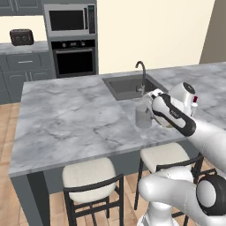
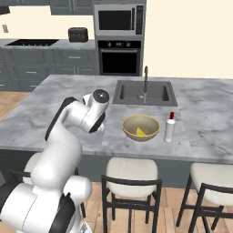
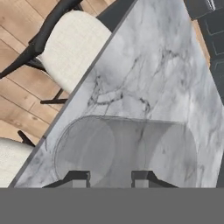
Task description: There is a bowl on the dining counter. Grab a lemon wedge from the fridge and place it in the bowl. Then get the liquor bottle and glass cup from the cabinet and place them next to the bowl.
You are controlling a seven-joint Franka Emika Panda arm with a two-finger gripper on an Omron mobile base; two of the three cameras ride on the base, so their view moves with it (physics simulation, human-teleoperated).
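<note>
The clear glass cup [image 1: 143, 116] is upright at the counter's near edge, left of my wrist. My gripper [image 1: 149, 110] is shut on it. In the hand view the glass cup [image 3: 127, 146] spans the lower frame, with the gripper [image 3: 110, 177] fingers on either side of it. I cannot tell whether its base touches the marble. The yellow bowl [image 2: 141, 128] holds a lemon wedge [image 2: 142, 133]. The white liquor bottle [image 2: 170, 128] with a red cap stands just right of the bowl, and my arm partly covers the bottle [image 1: 194, 104] in the left base view.
The sink [image 2: 144, 93] with its faucet [image 2: 145, 78] lies behind the bowl. Cushioned stools [image 1: 90, 175] stand under the counter's near edge [image 1: 79, 158]. A wide stretch of marble [image 1: 66, 114] runs left of the glass.
</note>
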